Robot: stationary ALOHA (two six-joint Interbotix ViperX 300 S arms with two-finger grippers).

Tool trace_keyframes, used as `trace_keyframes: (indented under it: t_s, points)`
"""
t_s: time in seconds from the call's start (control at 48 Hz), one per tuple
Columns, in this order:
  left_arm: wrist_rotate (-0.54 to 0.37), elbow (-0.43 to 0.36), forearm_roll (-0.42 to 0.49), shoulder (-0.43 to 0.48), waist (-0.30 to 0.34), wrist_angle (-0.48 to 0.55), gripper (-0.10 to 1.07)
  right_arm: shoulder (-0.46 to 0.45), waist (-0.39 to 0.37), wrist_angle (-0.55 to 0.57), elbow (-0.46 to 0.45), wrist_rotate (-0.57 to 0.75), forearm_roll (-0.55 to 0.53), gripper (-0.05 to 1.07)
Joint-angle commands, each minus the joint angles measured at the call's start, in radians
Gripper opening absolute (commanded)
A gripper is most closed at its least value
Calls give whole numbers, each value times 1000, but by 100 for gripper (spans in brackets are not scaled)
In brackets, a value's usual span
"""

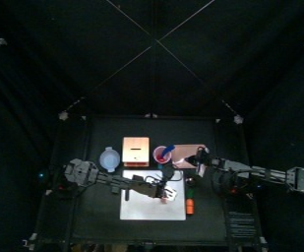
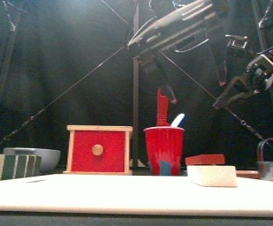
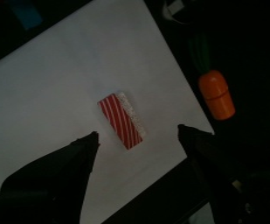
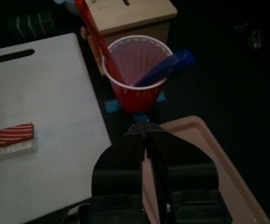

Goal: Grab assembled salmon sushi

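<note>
The salmon sushi (image 3: 123, 121) is a small oblong piece with red and pale stripes. It lies flat on the white cutting board (image 3: 55, 79). My left gripper (image 3: 137, 144) hangs above it, open and empty, with one jaw on either side of the piece. The sushi also shows at the edge of the right wrist view (image 4: 9, 140). My right gripper (image 4: 143, 131) is shut and empty, above the table just beside the red cup (image 4: 135, 70). In the top view the left (image 1: 161, 185) gripper is over the table's middle, and the right one is over the pinkish tray.
A bright orange carrot-like piece (image 3: 217, 92) lies just off the board's edge. The red cup (image 2: 163, 150) holds a blue utensil (image 4: 169, 65). A wooden box with a red front (image 2: 100, 150) and a bowl (image 2: 33, 157) stand to its left. A pinkish tray (image 4: 213, 166) lies under the right gripper.
</note>
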Motion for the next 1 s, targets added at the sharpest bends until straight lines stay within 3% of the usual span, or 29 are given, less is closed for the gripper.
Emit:
trace_keyframes:
  t_s: [0.0, 0.25, 0.438, 0.562, 0.75, 0.979]
  points:
    - [61, -15, 11, -55, -9, -2, 103, 0, 5, -5, -28, 0, -2, 1]
    - [291, 63, 100, -120, -20, -3, 102, -38, 15, -5, -38, -12, -8, 1]
    - [437, 216, 186, -221, -6, -115, 102, -87, 15, -5, -31, -5, -44, 1]
    - [561, 367, 155, -337, 38, -295, 102, -115, 17, -5, -17, 0, -51, 1]
    - [727, 675, 18, -514, 112, -695, 102, -117, 28, -8, -15, -2, -48, 1]
    - [847, 1006, 26, -632, 144, -1111, 102, -107, 28, -9, -25, -2, -46, 1]
